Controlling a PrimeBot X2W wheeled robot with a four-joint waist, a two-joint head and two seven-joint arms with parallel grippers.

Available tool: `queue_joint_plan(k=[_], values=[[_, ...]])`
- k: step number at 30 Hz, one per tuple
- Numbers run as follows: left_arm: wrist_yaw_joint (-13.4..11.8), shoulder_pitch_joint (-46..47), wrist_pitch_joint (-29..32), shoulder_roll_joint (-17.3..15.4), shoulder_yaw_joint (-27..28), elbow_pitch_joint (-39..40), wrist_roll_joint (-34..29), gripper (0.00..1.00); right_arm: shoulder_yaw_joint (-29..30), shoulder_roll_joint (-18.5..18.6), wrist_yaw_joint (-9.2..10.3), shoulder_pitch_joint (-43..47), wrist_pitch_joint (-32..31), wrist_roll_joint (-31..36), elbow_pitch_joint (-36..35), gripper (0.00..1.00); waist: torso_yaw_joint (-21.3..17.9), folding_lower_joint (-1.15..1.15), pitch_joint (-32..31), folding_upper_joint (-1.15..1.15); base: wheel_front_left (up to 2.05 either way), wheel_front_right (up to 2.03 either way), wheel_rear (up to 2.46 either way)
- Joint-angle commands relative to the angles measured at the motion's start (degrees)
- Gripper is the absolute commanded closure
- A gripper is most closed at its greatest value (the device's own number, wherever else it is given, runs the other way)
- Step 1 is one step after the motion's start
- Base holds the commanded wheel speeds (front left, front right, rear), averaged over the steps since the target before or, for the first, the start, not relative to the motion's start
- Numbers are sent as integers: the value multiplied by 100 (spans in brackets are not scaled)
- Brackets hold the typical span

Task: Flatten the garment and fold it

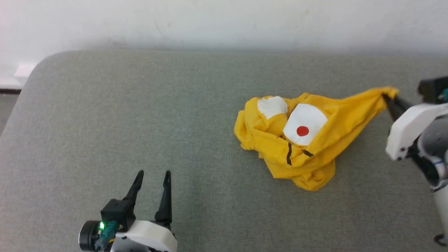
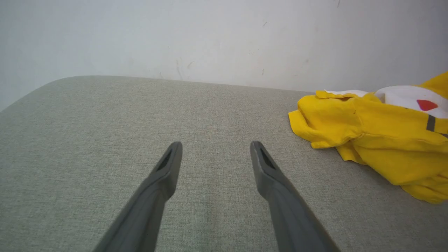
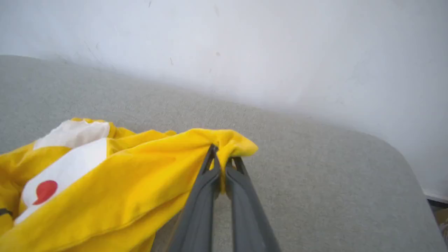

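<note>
One garment (image 1: pixel 315 140), two claws (image 1: pixel 153 172) (image 1: pixel 385 96)

You see the garment (image 1: pixel 336 115) in bright yellow, printed with white patches (image 1: pixel 271 106). The larger patch carries a red dot (image 1: pixel 302 131), and short black stripes (image 1: pixel 289 154) run just below it. Under the garment, the cushion (image 1: pixel 140 115) is grey-green woven fabric. Behind the garment, the wall (image 1: pixel 224 21) is off-white with faint dark scuffs. Left of the garment, the left gripper (image 1: pixel 153 172) shows black fingers (image 1: pixel 164 199), a white housing (image 1: pixel 147 236) and a green light (image 1: pixel 102 225). The right gripper (image 1: pixel 386 97), at the garment's right tip, is black and white.
</note>
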State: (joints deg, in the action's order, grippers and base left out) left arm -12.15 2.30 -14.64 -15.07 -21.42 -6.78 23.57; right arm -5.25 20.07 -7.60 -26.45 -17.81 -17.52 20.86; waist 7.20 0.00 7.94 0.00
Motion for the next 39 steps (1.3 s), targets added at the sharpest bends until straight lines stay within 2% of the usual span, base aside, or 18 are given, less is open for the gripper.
queue_joint_plan(k=[1, 4, 7, 10, 13, 17, 22, 23, 24, 25, 31, 35, 37, 39], values=[[-26, -117, -12, -51, 38, 16, 32, 0, 140, 112, 11, -106, 87, -60, -329, 100, -327, 0, -364, 0, 0, 0, 0], [-63, -217, -3, -83, 63, 78, 61, 0, 558, 188, 11, 77, 106, -84, -1073, 100, -434, 0, -438, 0, 0, 0, 0], [-97, -307, 7, -106, 85, 147, 93, 0, 1154, 78, 11, 655, -44, -78, -1909, 100, -527, 0, -428, 0, 0, 0, 0], [-145, -370, 8, -125, 122, 215, 119, 0, 1826, -242, 11, 1587, -310, -24, -2649, 100, -602, 0, -337, 0, 0, 0, 0], [-178, -390, 9, -150, 151, 272, 129, 0, 2434, -797, 11, 2702, -525, 110, -3153, 100, -653, 0, -228, 0, 0, 0, 0], [-197, -374, 22, -182, 173, 313, 142, 0, 2894, -1407, 11, 4043, -572, 491, -3272, 100, -724, 0, -84, 0, 0, 0, 0], [-212, -344, 59, -228, 188, 330, 155, 0, 2889, -1674, 11, 4713, -383, 663, -2698, 100, -844, 0, -32, 0, 0, 0, 0], [-211, -336, 75, -234, 182, 328, 157, 0, 2812, -1688, 11, 4736, -372, 693, -2575, 82, -866, 0, -39, 0, 0, 0, 0], [-214, -329, 87, -237, 177, 326, 159, 0, 2736, -1697, 11, 4707, -338, 707, -2483, 50, -889, 0, -50, 0, 0, 0, 0], [-214, -323, 98, -237, 172, 324, 163, 0, 2666, -1703, 11, 4626, -278, 722, -2433, 0, -912, 0, -63, 0, 0, 0, 0], [-212, -298, 137, -225, 133, 304, 186, 0, 2214, -1651, 11, 3856, -143, 620, -2663, 0, -973, 0, -138, 0, 0, 0, 0], [-217, -260, 140, -214, 113, 311, 191, 0, 1745, -1142, 11, 3047, -317, 558, -3072, 0, -959, 0, -86, 0, 0, 0, 0], [-194, -165, 139, -197, 79, 319, 179, 0, 1421, -699, 11, 2433, -532, 560, -3125, 0, -861, 0, 61, 0, 0, 0, 0], [-191, -85, 132, -185, 67, 332, 160, 0, 1314, -546, 11, 2015, -670, 482, -2995, 0, -778, 0, 199, 0, 0, 0, 0]])
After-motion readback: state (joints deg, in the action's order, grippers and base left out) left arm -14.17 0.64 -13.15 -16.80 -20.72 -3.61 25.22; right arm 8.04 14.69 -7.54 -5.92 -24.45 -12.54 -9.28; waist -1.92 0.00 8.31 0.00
